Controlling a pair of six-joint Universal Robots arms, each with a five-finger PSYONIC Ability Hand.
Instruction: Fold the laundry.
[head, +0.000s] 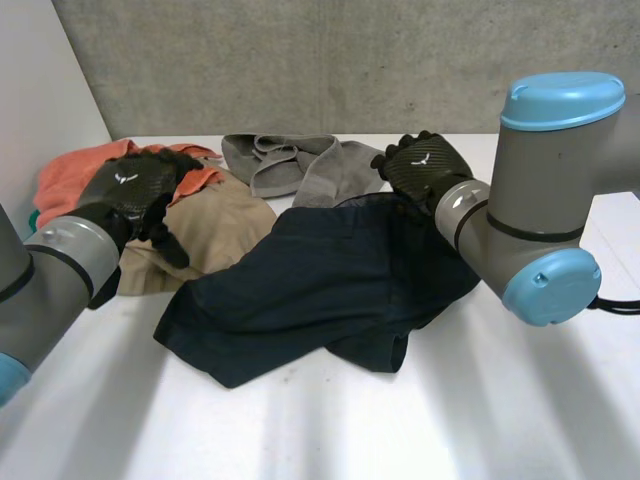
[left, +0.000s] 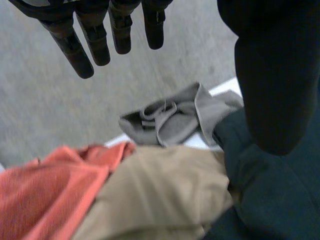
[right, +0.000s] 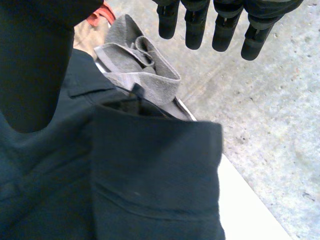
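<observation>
four garments crowd the table (head: 450, 420), the navy garment (head: 320, 290) crumpled in its middle. the left robot hand (head: 135, 190) hovers spread over the tan garment (head: 215, 235), the right robot hand (head: 425, 168) spread at the navy far edge. picking seems in hand; next, pinch that edge.

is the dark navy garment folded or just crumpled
Crumpled, not folded: the dark navy garment lies in an uneven, creased heap on the white table, one edge flopped over itself.
</observation>
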